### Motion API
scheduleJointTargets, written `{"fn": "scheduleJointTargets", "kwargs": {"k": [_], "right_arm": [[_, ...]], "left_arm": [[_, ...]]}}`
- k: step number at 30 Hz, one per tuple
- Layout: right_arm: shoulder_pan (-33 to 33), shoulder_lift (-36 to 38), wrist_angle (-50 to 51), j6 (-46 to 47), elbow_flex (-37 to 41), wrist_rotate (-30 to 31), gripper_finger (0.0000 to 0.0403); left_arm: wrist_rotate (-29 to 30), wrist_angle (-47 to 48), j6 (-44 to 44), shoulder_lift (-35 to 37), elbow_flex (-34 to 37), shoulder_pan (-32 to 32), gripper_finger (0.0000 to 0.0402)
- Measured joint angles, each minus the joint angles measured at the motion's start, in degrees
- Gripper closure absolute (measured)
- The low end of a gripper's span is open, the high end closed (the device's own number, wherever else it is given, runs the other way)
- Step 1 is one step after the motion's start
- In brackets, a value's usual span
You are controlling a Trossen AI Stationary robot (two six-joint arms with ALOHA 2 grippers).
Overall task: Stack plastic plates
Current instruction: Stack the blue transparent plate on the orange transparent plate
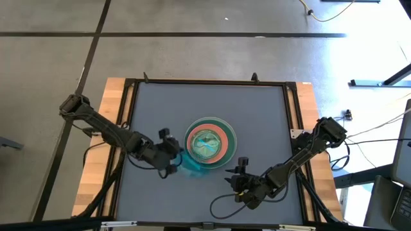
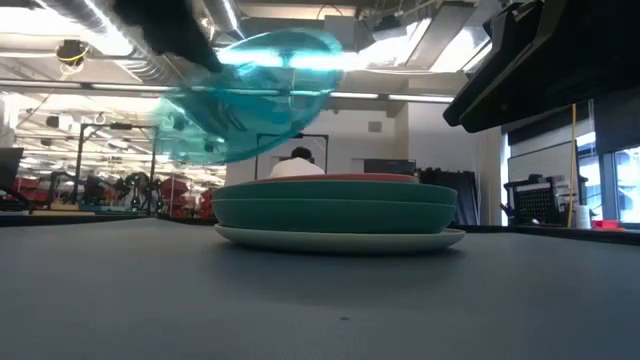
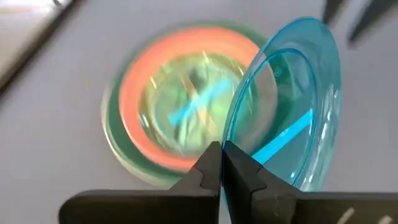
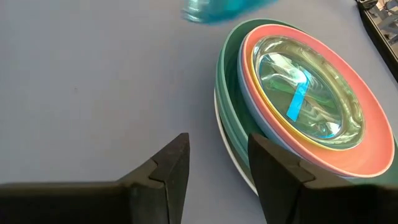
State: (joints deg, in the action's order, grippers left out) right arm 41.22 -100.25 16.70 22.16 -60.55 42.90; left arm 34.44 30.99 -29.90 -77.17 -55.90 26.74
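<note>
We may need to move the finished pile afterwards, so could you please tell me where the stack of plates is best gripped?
Probably by the rim of the cream bottom plate, coming in low from the right tool's side. Its edge juts out past the green plate above, giving fingers a lip, and lifting it carries the whole stack.

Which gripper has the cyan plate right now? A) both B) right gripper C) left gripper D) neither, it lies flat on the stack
C: the left gripper is shut on the rim of the cyan plate, holding it tilted in the air beside the stack of plates; the right gripper is open and empty.
</note>
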Motion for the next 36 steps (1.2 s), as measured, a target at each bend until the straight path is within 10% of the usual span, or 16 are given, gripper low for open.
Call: {"fn": "scheduleJointTargets", "kwargs": {"k": [36], "right_arm": [[0.0,0.0,-0.1,0.0,0.0,0.0,0.0246]], "left_arm": [[-7.2,-25.9,5.0,-1.3,12.0,-22.5,0.0385]]}}
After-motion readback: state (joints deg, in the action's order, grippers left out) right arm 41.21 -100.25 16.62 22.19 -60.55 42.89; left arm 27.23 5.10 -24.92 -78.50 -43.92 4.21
